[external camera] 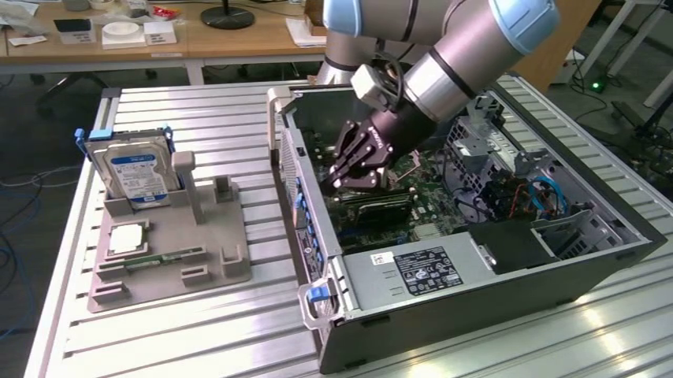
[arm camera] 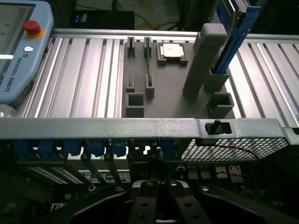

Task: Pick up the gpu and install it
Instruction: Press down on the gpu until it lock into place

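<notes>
Beyond the claw, at the far side of the ribbed aluminium bench [external camera: 189, 118], stand wooden desks [external camera: 210, 43] strewn with papers [external camera: 305, 31] and small boxes; a round black lamp base [external camera: 228, 16] sits on one. The floor [external camera: 42, 118] beneath is dark grey, with loose cables [external camera: 21, 177] trailing on the exterior view's left. To the exterior view's right of the claw, white frame legs [external camera: 620, 35] rise from the floor, and a small green light [external camera: 596, 85] glows near them. Light glares off the bench slats.

Blue-labelled silver hard drive [external camera: 134, 175], grey holder tray [external camera: 210, 252]
</notes>
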Tool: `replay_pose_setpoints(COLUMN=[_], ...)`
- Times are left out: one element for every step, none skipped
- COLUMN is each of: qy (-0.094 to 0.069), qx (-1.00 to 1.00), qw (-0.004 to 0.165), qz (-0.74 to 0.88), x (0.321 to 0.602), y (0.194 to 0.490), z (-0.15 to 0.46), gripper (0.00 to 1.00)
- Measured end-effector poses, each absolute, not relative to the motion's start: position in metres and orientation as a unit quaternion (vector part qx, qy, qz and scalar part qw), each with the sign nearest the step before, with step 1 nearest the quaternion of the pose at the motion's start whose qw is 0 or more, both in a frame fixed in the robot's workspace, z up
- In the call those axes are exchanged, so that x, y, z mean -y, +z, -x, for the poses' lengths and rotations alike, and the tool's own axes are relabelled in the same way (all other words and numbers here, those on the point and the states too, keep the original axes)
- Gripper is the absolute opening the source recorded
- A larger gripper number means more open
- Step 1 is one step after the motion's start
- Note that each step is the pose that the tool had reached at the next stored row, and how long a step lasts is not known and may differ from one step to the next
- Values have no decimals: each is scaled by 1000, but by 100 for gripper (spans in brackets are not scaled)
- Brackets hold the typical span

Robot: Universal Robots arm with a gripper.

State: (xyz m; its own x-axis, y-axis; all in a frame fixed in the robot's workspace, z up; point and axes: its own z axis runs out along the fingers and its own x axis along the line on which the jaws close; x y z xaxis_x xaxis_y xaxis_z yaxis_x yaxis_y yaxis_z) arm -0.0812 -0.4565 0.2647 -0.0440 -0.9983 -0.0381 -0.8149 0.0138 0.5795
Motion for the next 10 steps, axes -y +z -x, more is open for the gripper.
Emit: replay_pose_setpoints(qy=[-233,-233,-233,-233,-233,-233,-233,-233,-234,-234], qx=[684,684,684,684,684,684,684,684,684,684], qw=[197,198,198,198,198,198,198,198,199,199], qz=[-663,-663,-662,-662,-662,-662,-662,-662,-662,-662], x=[457,458,458,458,458,458,458,458,458,458], y=[265,264,264,263,262,262,261,261,261,260], z=[81,81,81,81,81,81,81,82,82,83], gripper=[10,10,10,10,10,10,10,10,10,10])
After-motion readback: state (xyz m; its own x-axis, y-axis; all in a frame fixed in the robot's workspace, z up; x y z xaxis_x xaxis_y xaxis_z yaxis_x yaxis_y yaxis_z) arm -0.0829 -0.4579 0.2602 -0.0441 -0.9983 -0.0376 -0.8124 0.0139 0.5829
